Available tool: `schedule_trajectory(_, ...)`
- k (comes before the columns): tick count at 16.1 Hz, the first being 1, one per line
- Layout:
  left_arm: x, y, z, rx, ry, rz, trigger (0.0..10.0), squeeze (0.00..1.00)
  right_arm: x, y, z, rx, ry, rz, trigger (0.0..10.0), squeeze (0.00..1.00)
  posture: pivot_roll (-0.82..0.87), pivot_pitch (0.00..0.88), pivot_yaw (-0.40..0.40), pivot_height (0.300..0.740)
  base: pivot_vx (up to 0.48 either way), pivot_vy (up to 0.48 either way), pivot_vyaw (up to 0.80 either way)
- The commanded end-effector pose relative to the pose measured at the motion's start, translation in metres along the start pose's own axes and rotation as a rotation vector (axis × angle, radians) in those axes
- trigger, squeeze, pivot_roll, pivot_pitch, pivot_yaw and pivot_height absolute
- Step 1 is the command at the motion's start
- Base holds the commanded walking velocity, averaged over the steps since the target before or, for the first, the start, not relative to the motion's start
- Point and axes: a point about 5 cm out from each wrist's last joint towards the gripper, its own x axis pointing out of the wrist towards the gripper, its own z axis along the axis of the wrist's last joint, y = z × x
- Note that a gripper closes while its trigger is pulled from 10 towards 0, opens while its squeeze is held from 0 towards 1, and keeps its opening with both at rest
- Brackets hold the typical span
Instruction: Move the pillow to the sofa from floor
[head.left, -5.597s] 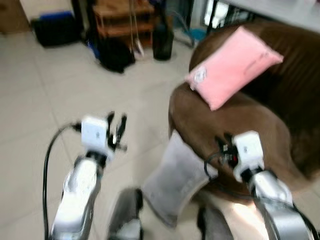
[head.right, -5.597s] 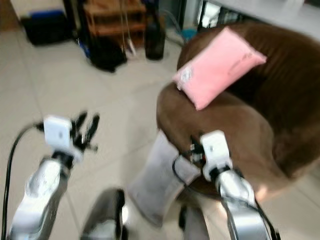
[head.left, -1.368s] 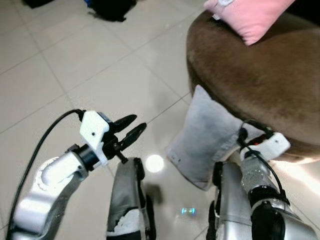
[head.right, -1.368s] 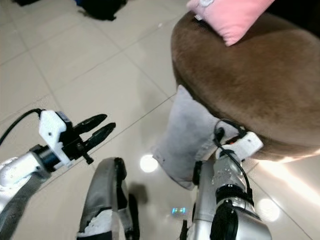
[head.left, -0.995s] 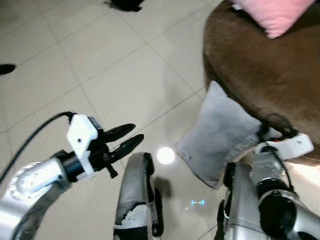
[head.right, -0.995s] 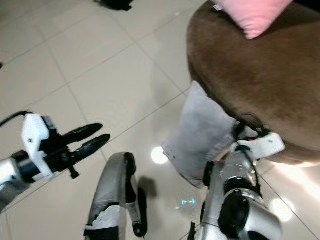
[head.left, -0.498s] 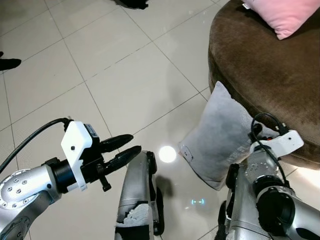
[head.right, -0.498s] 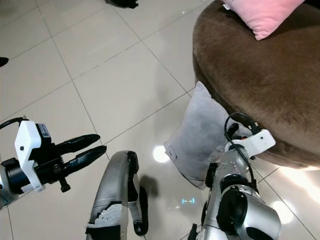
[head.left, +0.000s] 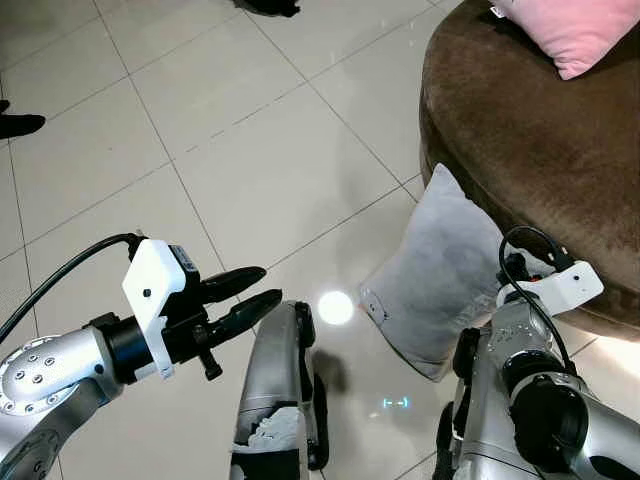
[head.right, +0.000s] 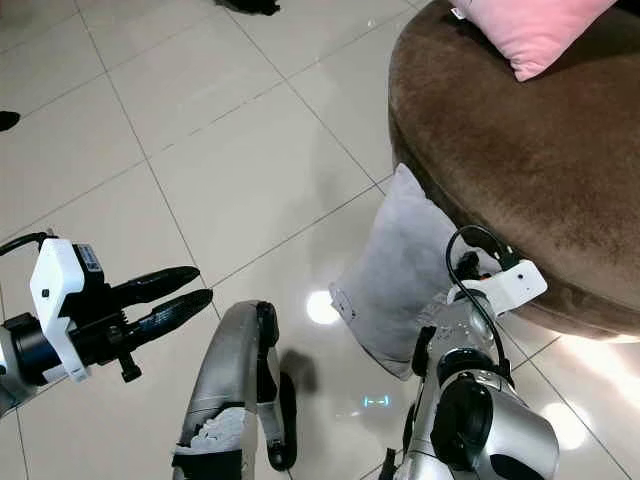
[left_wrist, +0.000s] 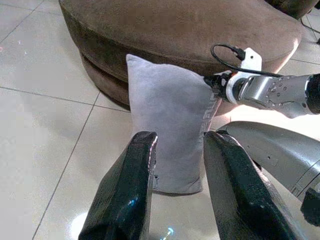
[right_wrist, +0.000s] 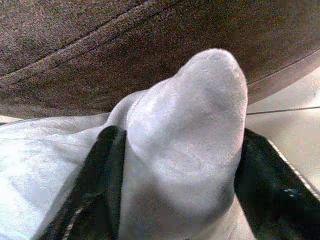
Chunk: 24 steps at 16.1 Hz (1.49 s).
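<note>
A grey pillow (head.left: 440, 275) stands on its edge on the tiled floor and leans against the front of the round brown sofa (head.left: 520, 140). My right gripper (right_wrist: 180, 165) is open at the pillow's upper right corner (right_wrist: 200, 100), and that corner sits between its two black fingers (right_wrist: 105, 170). The left wrist view has this gripper (left_wrist: 214, 82) touching the pillow's edge (left_wrist: 170, 120). My left gripper (head.left: 268, 284) hovers open and empty over the floor, to the left of the pillow and pointing at it.
A pink pillow (head.left: 575, 35) lies on the sofa top at the back. My two silver legs (head.left: 275, 390) stand just in front of the grey pillow. A dark shoe (head.left: 20, 125) shows at the left edge, a black bag (head.left: 265, 6) at the top.
The camera has tipped down and come closer to the floor and sofa. My right arm dropped to the grey pillow's corner. Over the last half second almost nothing moved.
</note>
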Motion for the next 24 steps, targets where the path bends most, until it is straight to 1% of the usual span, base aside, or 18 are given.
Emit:
schedule_trajectory(1, -0.005, 0.0, 0.002, 0.003, 0.011, 0.011, 10.0, 0.0, -0.005, -0.004, -0.015, -0.001, 0.051, -0.018, 0.0, 0.0, 0.43, 0.297, 0.214, 0.521, 0.0, 0.0, 0.0)
schedule_trajectory(12, -0.004, 0.0, 0.0, 0.003, 0.017, 0.013, 10.0, 0.0, -0.006, -0.006, -0.016, 0.008, 0.04, -0.004, 0.0, 0.0, 0.43, 0.301, 0.211, 0.521, 0.0, 0.0, 0.0)
schedule_trajectory(16, -0.002, -0.002, -0.006, -0.004, 0.02, 0.011, 10.0, 0.0, -0.006, -0.007, -0.015, -0.002, 0.037, 0.002, 0.0, 0.0, 0.39, 0.287, 0.2, 0.521, 0.0, 0.0, 0.0)
schedule_trajectory(17, 0.002, -0.002, -0.01, -0.013, 0.008, 0.012, 10.0, 0.0, -0.006, -0.005, -0.015, 0.055, 0.037, 0.0, 0.0, 0.0, 0.34, 0.261, 0.182, 0.521, 0.0, 0.0, 0.0)
schedule_trajectory(18, 0.008, -0.001, -0.015, -0.038, -0.021, 0.037, 10.0, 0.0, -0.006, 0.005, -0.014, 0.117, 0.029, 0.022, 0.0, 0.0, 0.28, 0.241, 0.163, 0.521, 0.0, 0.0, 0.0)
schedule_trajectory(20, 0.017, -0.004, -0.024, -0.069, -0.05, 0.062, 10.0, 0.0, -0.009, 0.026, -0.016, 0.158, 0.019, 0.103, 0.0, 0.0, 0.22, 0.224, 0.14, 0.521, 0.0, 0.0, 0.0)
schedule_trajectory(21, 0.02, -0.006, -0.028, -0.08, -0.057, 0.072, 10.0, 0.0, -0.011, 0.035, -0.018, 0.167, 0.02, 0.145, 0.0, 0.0, 0.19, 0.215, 0.126, 0.521, 0.0, 0.0, 0.0)
schedule_trajectory(22, 0.026, -0.007, -0.035, -0.094, -0.067, 0.095, 10.0, 0.0, -0.019, 0.053, -0.022, 0.15, 0.019, 0.245, 0.0, 0.0, 0.13, 0.188, 0.099, 0.521, 0.0, 0.0, 0.0)
schedule_trajectory(23, 0.029, -0.006, -0.038, -0.1, -0.071, 0.105, 10.0, 0.0, -0.022, 0.06, -0.024, 0.142, 0.02, 0.288, 0.0, 0.0, 0.12, 0.182, 0.096, 0.521, 0.0, 0.0, 0.0)
schedule_trajectory(24, 0.033, -0.005, -0.042, -0.107, -0.083, 0.128, 10.0, 0.0, -0.032, 0.071, -0.025, 0.126, 0.017, 0.36, 0.0, 0.0, 0.09, 0.166, 0.088, 0.521, 0.0, 0.0, 0.0)
